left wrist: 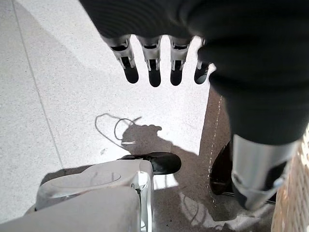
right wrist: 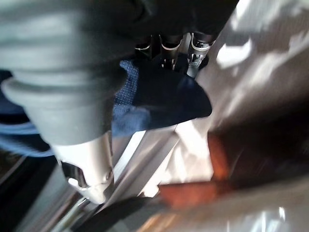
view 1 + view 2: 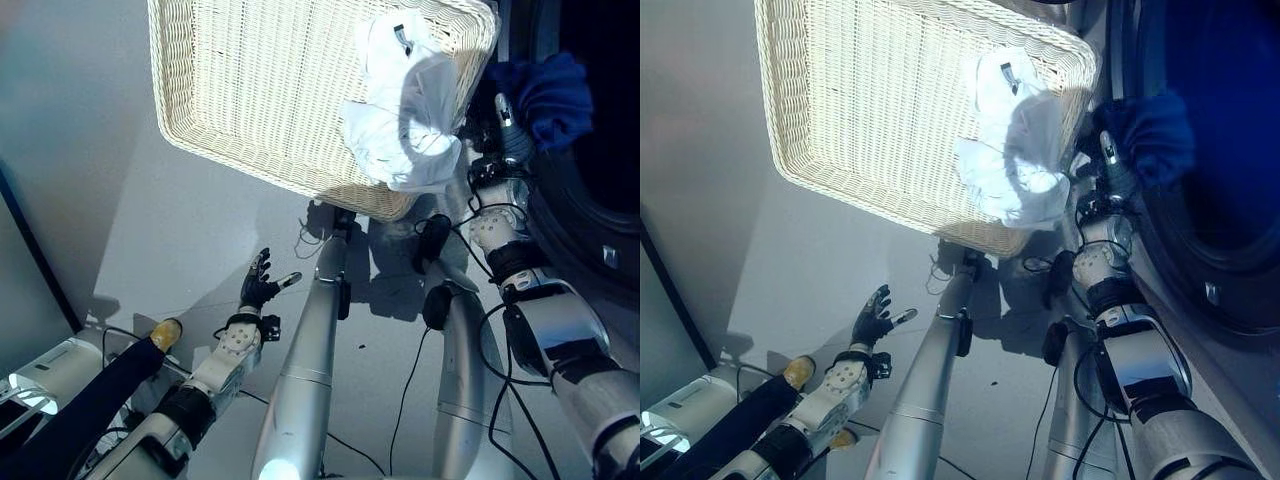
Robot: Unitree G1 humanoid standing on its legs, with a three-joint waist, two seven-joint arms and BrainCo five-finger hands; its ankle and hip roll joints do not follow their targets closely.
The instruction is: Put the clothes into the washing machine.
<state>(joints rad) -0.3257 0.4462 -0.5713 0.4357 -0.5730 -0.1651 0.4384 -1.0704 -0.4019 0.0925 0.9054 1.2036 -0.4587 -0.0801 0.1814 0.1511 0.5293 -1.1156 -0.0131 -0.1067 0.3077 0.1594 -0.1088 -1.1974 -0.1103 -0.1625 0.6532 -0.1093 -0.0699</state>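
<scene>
A dark blue cloth (image 3: 552,92) hangs at the mouth of the washing machine (image 3: 600,190) on the right, and my right hand (image 3: 503,128) is shut on it. In the right wrist view the blue cloth (image 2: 159,99) lies pinched between the fingers (image 2: 166,46) and the thumb. White clothes (image 3: 405,110) are draped over the near right corner of a pale wicker basket (image 3: 260,90), just left of that hand. My left hand (image 3: 258,285) hovers low over the grey floor with straight fingers (image 1: 153,72) and holds nothing.
The basket is up above the floor ahead, with most of its bottom bare. A white device (image 3: 40,380) and a dark blue trouser leg and yellowish shoe of a person are at the lower left. A dark panel (image 3: 30,260) borders the left edge.
</scene>
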